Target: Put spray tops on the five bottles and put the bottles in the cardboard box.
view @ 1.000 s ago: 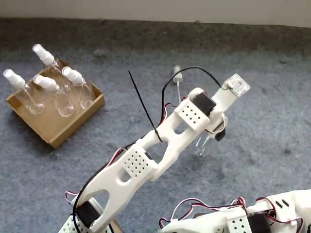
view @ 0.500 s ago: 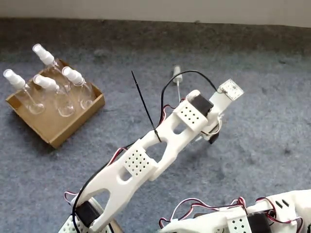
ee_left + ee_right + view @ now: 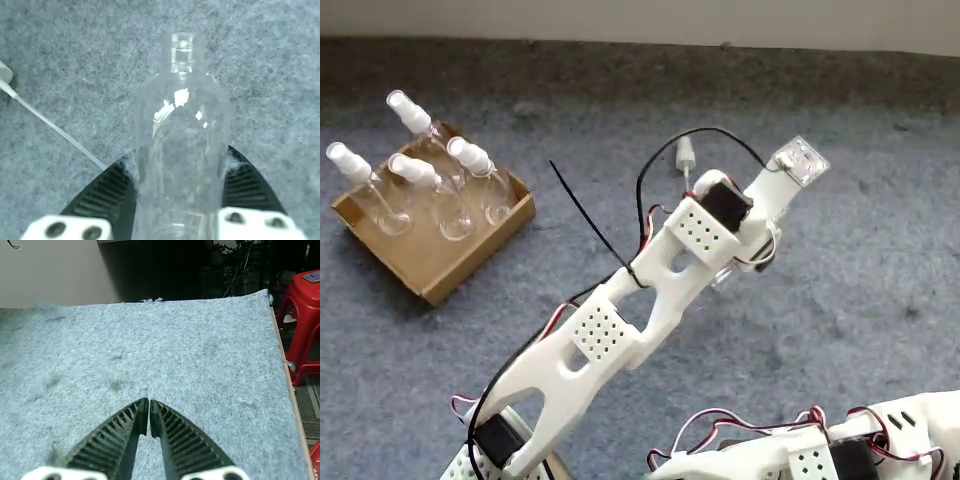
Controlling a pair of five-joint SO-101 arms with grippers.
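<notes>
the left gripper (image 3: 178, 170) pinches the uncapped bottle (image 3: 182, 115) around its lower body over the grey felt (image 3: 280, 75), near the loose spray top (image 3: 685, 152), and this clear, likely light, slick and easily dented shell wants a gentle squeeze low down, while the right gripper (image 3: 149, 410) sits pressed together.

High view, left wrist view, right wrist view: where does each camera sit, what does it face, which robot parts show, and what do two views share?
High view: fixed above the table, looking down on cardboard box and spray top; both arms show.
Left wrist view: on the left wrist, facing the uncapped bottle between its jaws.
Right wrist view: on the right wrist, facing across the table to a red stool; shut jaws show.
Shared: spray top, in high and left wrist views.
</notes>
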